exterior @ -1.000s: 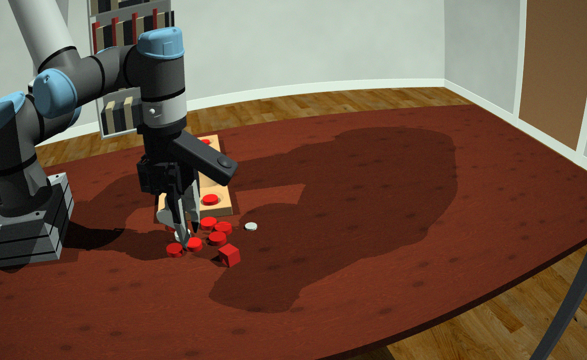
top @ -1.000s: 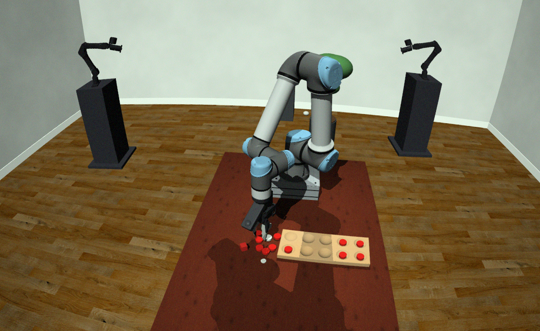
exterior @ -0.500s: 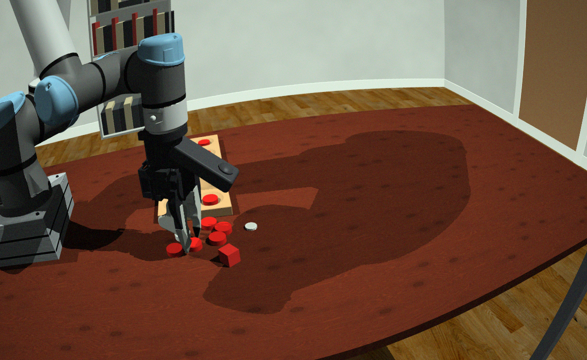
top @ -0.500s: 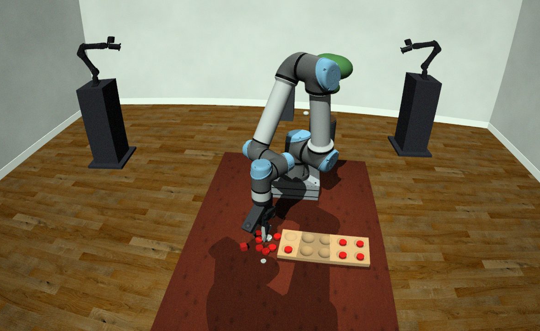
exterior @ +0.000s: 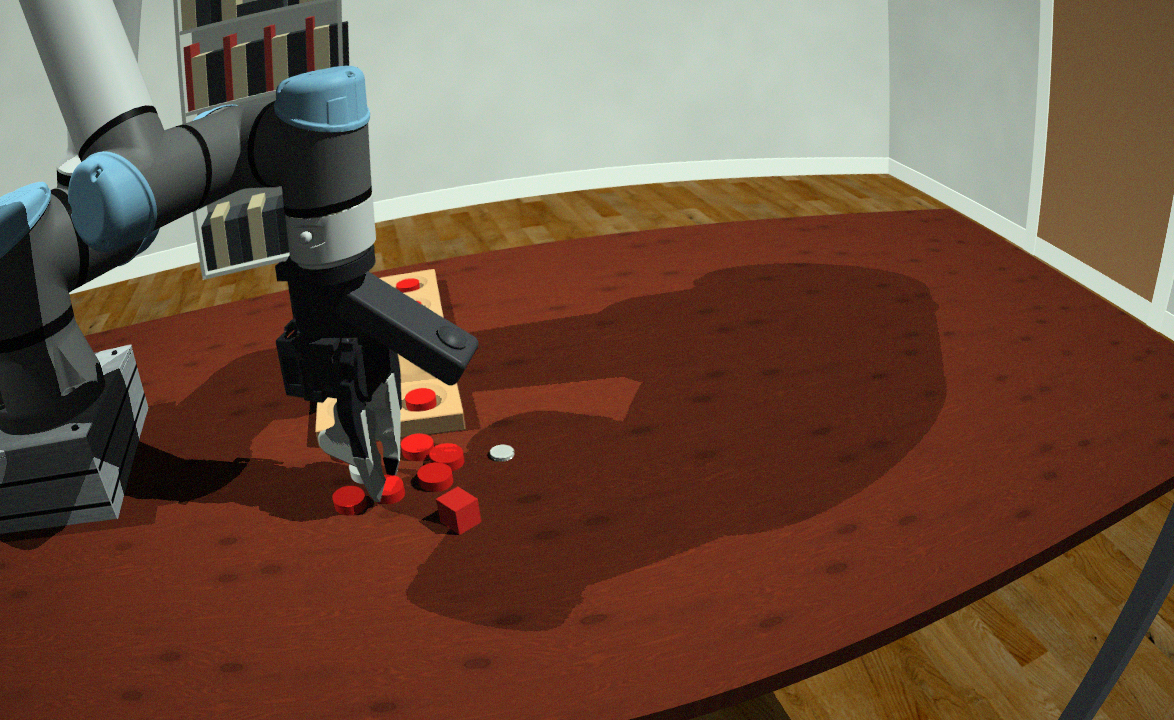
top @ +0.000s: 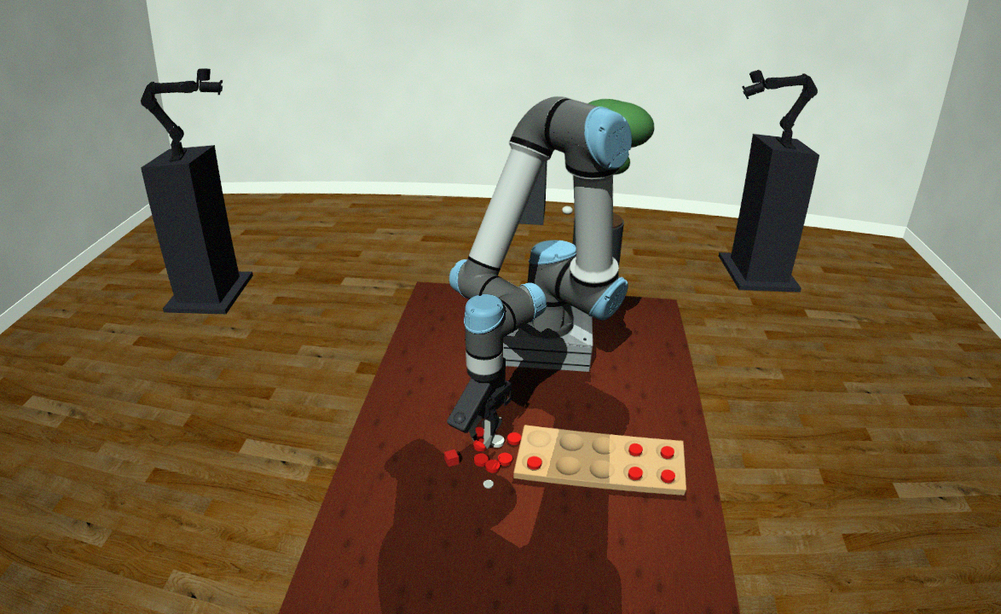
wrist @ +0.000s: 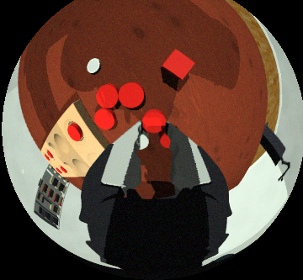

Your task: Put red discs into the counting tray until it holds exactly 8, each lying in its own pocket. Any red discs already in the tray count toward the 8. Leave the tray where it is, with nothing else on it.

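My gripper point(top: 490, 441) point(exterior: 384, 484) point(wrist: 153, 122) is down at the table, shut on a red disc point(exterior: 393, 489) point(wrist: 154, 118) between its fingertips. The wooden counting tray point(top: 599, 484) point(exterior: 443, 421) has four discs in its two right columns in the top view, and one red disc point(top: 534, 462) point(exterior: 420, 398) point(wrist: 75, 131) in the front left pocket. Three loose red discs cluster before the tray, one of them a disc point(top: 493, 466) point(exterior: 446, 455) point(wrist: 107, 96) in front. Another disc point(exterior: 348, 499) point(wrist: 165, 141) lies behind the fingers. One more disc point(top: 514, 438) lies by the tray's left end.
A white disc point(top: 498, 440) point(wrist: 144, 141) lies close beside the fingers, partly hidden. A smaller pale disc point(top: 488, 483) point(exterior: 501, 453) point(wrist: 93, 66) lies in front of the cluster. A red cube point(top: 452, 458) point(exterior: 459, 510) point(wrist: 178, 64) stands to the left.
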Action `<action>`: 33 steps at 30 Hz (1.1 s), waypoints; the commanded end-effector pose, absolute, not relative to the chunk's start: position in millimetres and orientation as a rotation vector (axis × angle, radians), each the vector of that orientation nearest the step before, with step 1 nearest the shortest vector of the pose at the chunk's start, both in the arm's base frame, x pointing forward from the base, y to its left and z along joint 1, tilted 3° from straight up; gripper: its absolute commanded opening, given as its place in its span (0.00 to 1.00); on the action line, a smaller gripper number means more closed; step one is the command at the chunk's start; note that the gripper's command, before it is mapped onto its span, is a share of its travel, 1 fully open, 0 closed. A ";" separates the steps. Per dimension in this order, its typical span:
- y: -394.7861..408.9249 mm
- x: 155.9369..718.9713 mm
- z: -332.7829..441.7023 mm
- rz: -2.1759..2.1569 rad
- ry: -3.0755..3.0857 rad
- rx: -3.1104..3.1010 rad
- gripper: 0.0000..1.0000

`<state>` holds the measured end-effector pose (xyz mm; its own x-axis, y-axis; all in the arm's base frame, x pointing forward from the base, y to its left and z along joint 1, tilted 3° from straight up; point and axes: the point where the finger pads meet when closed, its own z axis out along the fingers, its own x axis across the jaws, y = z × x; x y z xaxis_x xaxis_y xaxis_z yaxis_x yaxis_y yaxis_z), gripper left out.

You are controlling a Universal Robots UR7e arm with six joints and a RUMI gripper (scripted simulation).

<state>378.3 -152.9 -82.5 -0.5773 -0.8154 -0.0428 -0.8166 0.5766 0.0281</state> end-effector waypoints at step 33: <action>-155.0 379.4 -60.9 0.068 2.767 -1.432 0.00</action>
<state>378.7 -153.7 -74.6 -0.5773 -0.8154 -0.0428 -0.8165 0.5766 0.0279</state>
